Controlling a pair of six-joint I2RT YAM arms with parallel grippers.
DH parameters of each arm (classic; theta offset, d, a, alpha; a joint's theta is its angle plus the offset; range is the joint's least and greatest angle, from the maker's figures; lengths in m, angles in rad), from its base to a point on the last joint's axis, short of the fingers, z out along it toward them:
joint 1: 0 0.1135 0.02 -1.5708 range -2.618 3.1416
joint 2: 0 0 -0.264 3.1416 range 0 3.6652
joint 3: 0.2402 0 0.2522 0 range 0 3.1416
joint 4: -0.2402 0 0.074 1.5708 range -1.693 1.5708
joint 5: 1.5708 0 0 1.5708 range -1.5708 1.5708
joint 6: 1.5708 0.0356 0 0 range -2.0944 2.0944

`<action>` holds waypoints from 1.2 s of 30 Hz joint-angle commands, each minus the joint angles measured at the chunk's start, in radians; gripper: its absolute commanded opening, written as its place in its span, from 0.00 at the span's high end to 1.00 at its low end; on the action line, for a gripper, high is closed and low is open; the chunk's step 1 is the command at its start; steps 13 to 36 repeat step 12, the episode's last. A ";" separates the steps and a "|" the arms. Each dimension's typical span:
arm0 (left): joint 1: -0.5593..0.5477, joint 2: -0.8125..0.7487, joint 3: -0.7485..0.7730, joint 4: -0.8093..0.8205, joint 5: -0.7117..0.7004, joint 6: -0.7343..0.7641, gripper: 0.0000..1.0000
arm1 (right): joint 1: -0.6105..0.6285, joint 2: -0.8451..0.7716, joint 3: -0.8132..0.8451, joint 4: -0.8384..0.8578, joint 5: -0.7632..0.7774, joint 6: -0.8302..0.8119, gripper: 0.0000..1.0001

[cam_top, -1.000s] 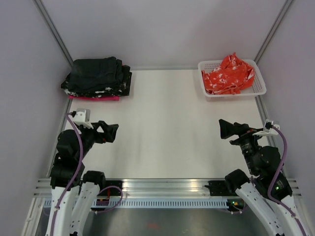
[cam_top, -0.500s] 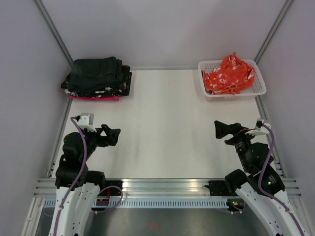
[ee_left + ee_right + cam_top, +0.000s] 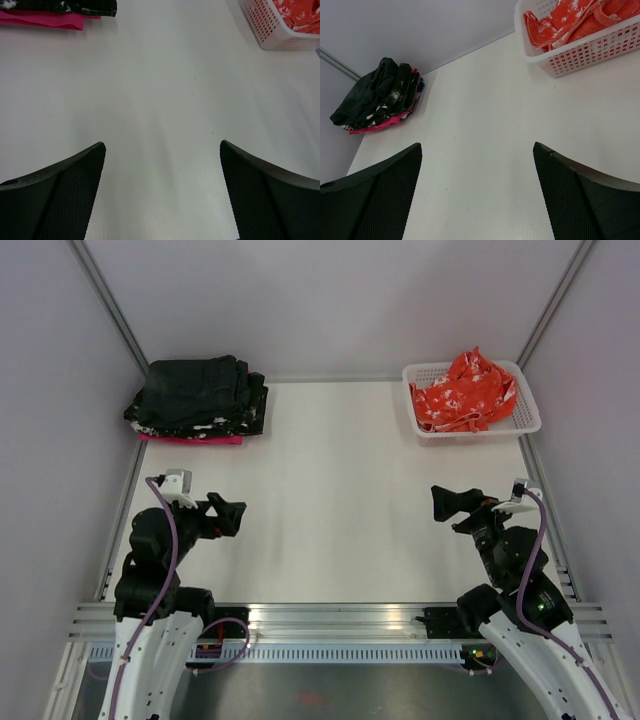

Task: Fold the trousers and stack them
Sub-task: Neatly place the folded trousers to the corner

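Showing the trousers (image 3: 195, 388) folded on top of a pile of clothes (image 3: 200, 426) well left of the basket (image 3: 531, 424), which suggests folding and stacking are done; the left gripper (image 3: 231, 513) and right gripper (image 3: 442, 503), nearer than the basket, both gape wide and hold nothing.

In the top view, the left gripper (image 3: 234, 513) has been shifted slightly toward 4 o'clock. Its white wrist camera (image 3: 176, 480) has been carried the same way. The right gripper (image 3: 438, 503) has been moved farther, toward 9 o'clock and inward over the table (image 3: 340, 490). Its wrist camera (image 3: 520, 487) has been drawn from the right edge toward 10 o'clock, and the purple cable has been pulled along with it.
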 commanded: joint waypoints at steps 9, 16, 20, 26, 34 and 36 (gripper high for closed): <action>-0.002 0.034 0.001 0.035 -0.008 -0.031 0.00 | 0.000 -0.068 0.037 0.016 0.057 -0.071 0.02; -0.002 0.037 0.001 0.034 -0.008 -0.032 0.00 | 0.000 -0.041 0.042 0.021 0.039 -0.073 0.02; -0.002 0.037 0.001 0.034 -0.008 -0.032 0.00 | 0.000 -0.041 0.042 0.021 0.039 -0.073 0.02; -0.002 0.037 0.001 0.034 -0.008 -0.032 0.00 | 0.000 -0.041 0.042 0.021 0.039 -0.073 0.02; -0.002 0.037 0.001 0.034 -0.008 -0.032 0.00 | 0.000 -0.041 0.042 0.021 0.039 -0.073 0.02; -0.002 0.037 0.001 0.034 -0.008 -0.032 0.00 | 0.000 -0.041 0.042 0.021 0.039 -0.073 0.02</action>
